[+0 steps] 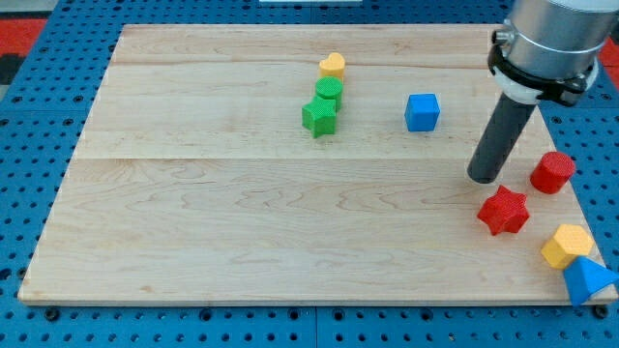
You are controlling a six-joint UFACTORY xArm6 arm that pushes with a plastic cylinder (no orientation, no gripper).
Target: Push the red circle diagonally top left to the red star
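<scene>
The red circle (552, 172) stands near the board's right edge. The red star (504, 210) lies just below and to the left of it, a small gap between them. My tip (482, 179) rests on the board to the left of the red circle and just above the red star, touching neither that I can see. The dark rod rises from the tip toward the view's top right.
A blue cube (422, 112) sits above and left of the tip. A yellow heart (332, 66), a green circle (329, 91) and a green star (318, 116) cluster at top centre. A yellow block (566, 246) and a blue triangular block (586, 280) lie at the bottom right corner of the wooden board (242, 222).
</scene>
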